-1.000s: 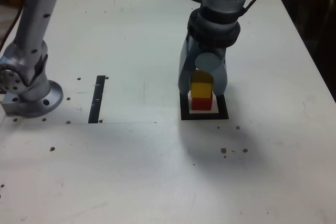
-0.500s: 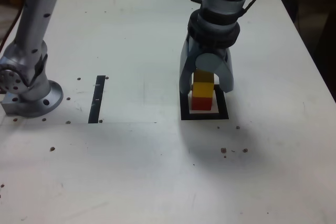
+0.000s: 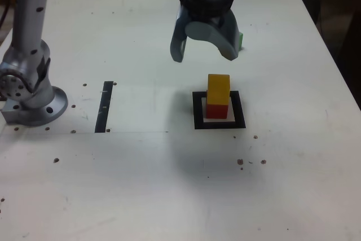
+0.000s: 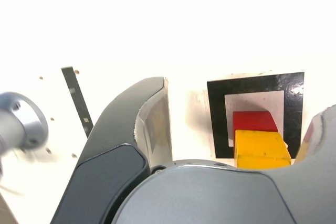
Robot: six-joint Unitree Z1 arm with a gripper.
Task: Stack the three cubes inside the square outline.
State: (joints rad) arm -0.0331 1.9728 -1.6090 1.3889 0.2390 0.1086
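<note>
I am holding my pincer (image 3: 205,57) wide open in the air, its two fingers standing well apart and pointing down at the table (image 3: 135,196). In the exterior view I am hanging above and to the left of the stack, touching neither of its cubes. The red cube (image 3: 216,111) is sitting inside the square (image 3: 220,125), on its white centre, and the yellow cube (image 3: 219,88) is resting on top of the red one. The black frame is running all the way around the red cube's spot. The green cube (image 3: 241,40) is mostly hiding behind one of my fingers; only a thin green sliver is showing at the finger's right edge in the exterior view, farther up the table than the square. In my wrist view, my own body is covering part of the yellow cube. Off to the exterior view's left, the strip (image 3: 104,105) is lying between the square and my base (image 3: 36,108). My shadow (image 3: 194,156) is falling softly beside the square.
</note>
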